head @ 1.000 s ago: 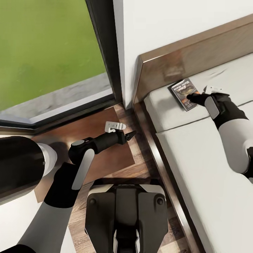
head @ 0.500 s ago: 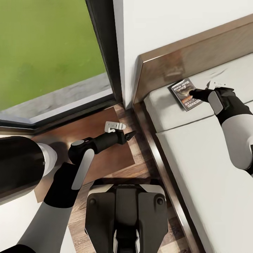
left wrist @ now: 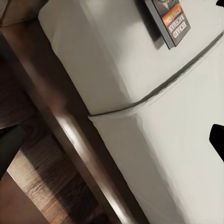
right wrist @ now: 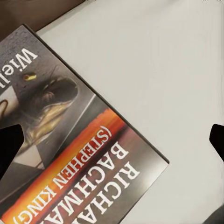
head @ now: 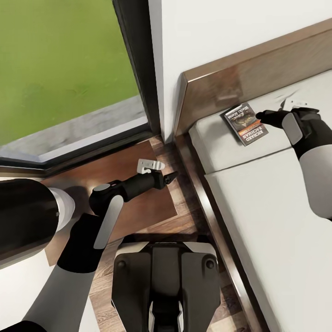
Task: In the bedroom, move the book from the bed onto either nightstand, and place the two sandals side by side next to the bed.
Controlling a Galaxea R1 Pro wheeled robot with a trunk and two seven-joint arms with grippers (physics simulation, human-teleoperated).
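Small dark paperback book with orange-red band lies flat on the light-grey mattress of the dark-wood-framed bed, near the headboard corner. Right end effector sits just beside the book's edge, fingers apart, nothing held. Left end effector hangs over the low dark-brown wooden nightstand; cannot tell its jaw state.

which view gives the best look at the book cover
The right wrist view: the book is close enough to read its white lettering and orange band. The head view shows the whole book small on the bed; the left wrist view catches one corner.
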